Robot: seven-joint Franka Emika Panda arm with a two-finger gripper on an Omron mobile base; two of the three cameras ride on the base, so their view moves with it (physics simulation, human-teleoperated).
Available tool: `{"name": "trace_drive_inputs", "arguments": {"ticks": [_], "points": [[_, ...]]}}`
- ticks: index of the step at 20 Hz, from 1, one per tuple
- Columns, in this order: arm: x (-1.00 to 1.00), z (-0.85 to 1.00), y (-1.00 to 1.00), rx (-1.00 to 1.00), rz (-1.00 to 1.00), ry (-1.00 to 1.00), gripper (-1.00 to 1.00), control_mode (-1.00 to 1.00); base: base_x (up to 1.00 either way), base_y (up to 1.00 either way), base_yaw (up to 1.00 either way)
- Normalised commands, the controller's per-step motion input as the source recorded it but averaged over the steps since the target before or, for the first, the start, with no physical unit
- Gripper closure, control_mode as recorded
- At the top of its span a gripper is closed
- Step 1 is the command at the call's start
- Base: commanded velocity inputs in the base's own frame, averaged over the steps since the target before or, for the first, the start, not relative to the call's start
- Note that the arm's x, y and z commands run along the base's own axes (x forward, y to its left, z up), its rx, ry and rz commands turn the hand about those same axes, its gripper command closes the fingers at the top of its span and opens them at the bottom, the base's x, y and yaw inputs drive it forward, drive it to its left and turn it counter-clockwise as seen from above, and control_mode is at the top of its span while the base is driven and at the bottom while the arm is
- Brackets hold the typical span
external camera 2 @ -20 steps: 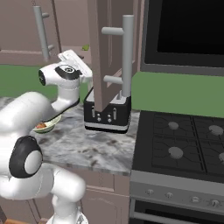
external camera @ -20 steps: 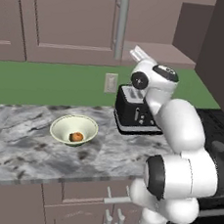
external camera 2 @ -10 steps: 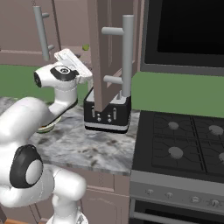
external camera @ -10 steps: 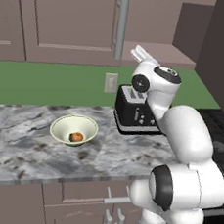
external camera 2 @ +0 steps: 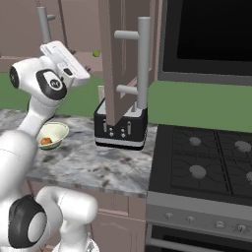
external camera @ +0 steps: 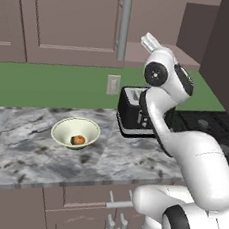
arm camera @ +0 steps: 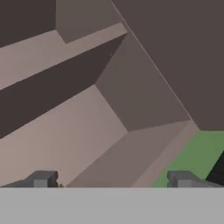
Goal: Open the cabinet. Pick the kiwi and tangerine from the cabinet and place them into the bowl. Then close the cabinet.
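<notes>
The cabinet [external camera: 72, 21] has its left door shut and its right door [external camera 2: 118, 59] swung wide open, its bar handle [external camera 2: 143, 64] facing outward. My gripper [arm camera: 111, 179] is open with nothing between its fingertips [arm camera: 41, 178], and it looks into the bare brown cabinet interior. The hand [external camera: 151, 41] is raised at the cabinet's lower edge, above the toaster. The bowl [external camera: 65, 126] sits on the counter to the left, with the orange tangerine [external camera: 78, 140] inside it. A darker brown patch lies against the tangerine; I cannot tell whether it is the kiwi.
A black toaster [external camera: 132, 113] stands on the marble counter [external camera: 30, 162] right below the hand. A tiny green object [external camera 2: 96, 53] sits on the cabinet shelf. The stove [external camera 2: 206, 162] and a dark microwave [external camera 2: 211, 34] lie to the right of the open door.
The arm has drawn back from the cabinet toward its base and the hand has risen and tilted a little with it. The jaws stay open. The bowl and its contents are unmoved.
</notes>
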Motion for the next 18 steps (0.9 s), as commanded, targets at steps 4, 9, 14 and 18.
{"name": "trace_drive_inputs", "arguments": {"ticks": [4, 9, 14, 18], "points": [[-1.0, 0.6, 0.0, 0.05, 0.0, 0.39, -1.0, -1.0, 0.0, 0.0, 0.0], [-0.28, 0.0, 0.0, 0.0, 0.01, 0.05, -1.0, -1.0, 0.0, 0.0, 0.0], [-0.43, -0.01, 0.03, -0.01, 0.05, 0.0, -1.0, -1.0, 0.0, 0.0, 0.0], [-0.89, 0.0, 0.03, -0.01, 0.02, 0.02, -1.0, -1.0, 0.0, 0.0, 0.0]]}}
